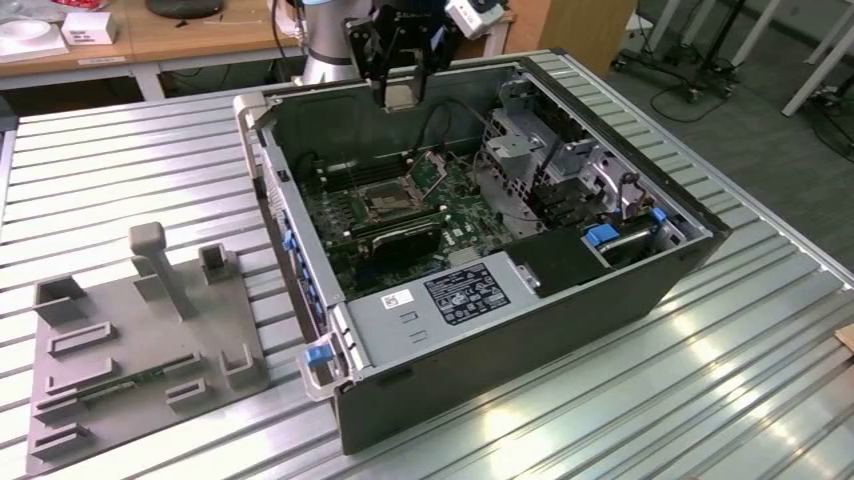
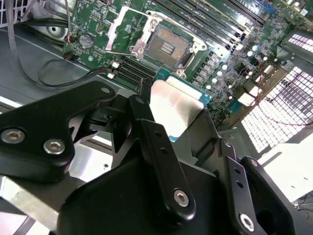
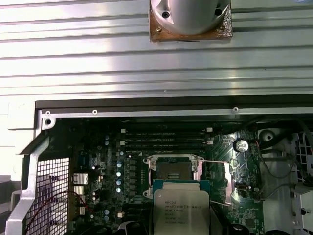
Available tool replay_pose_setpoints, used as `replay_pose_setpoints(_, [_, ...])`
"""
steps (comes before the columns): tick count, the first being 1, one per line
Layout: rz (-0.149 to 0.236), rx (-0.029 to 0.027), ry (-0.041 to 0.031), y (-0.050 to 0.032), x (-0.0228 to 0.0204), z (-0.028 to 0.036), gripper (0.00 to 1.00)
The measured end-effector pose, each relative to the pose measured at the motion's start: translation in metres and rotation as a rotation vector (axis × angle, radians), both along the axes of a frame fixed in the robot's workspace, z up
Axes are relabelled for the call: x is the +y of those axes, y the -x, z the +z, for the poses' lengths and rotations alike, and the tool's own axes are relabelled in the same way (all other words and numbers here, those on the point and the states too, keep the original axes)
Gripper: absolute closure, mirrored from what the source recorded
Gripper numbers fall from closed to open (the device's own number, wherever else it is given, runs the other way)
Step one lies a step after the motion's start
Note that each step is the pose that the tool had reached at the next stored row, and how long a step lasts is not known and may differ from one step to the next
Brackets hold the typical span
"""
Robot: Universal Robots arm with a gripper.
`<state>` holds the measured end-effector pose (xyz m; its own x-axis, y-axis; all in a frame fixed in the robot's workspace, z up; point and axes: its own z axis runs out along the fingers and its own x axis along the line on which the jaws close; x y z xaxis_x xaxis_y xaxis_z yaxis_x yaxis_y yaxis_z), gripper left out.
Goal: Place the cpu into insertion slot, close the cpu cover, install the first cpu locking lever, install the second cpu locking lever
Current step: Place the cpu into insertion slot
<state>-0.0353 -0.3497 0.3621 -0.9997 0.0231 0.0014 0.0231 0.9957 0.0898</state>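
While the claw (image 1: 400, 92) is hanging over the far end of the open computer case (image 1: 534, 340), it is gripping the chip (image 1: 399, 96) by two opposite edges, its fingers closed just to the chip's width. In the second wrist view the chip (image 2: 178, 110) is showing its pale metal face, clamped between the black fingers (image 2: 146, 132). The first wrist view is showing it (image 3: 180, 213) hanging above the board, not yet in the socket (image 3: 172, 171).

The socket (image 2: 168, 47) is lying bare, its dark contact field exposed. Its cover (image 2: 113, 28) is standing tilted up on one side, and the thin levers look swung clear. In the exterior view the socket (image 1: 378, 200) is sitting well below the claw, on the green board (image 1: 454, 215) toward the exterior view's left of the case.

The chip is looking light, stiff and flat, with a smooth face likely to slip. Its underside and the socket's contacts are probably fragile. Holding it by the edges, as the claw is doing, is looking like the safe grip, keeping it level and square to the socket.
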Motion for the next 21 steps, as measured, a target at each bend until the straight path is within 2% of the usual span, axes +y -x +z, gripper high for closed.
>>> replay_pose_setpoints(5, [0.000, 0.0000, 0.0000, 0.0000, 0.0000, -0.0003, 0.46])
replay_pose_setpoints(12, [0.000, 0.0000, 0.0002, 0.0000, 0.0000, -0.0057, 0.46])
replay_pose_setpoints(21, [0.000, 0.0000, 0.0001, 0.0000, 0.0000, -0.0062, 0.46])
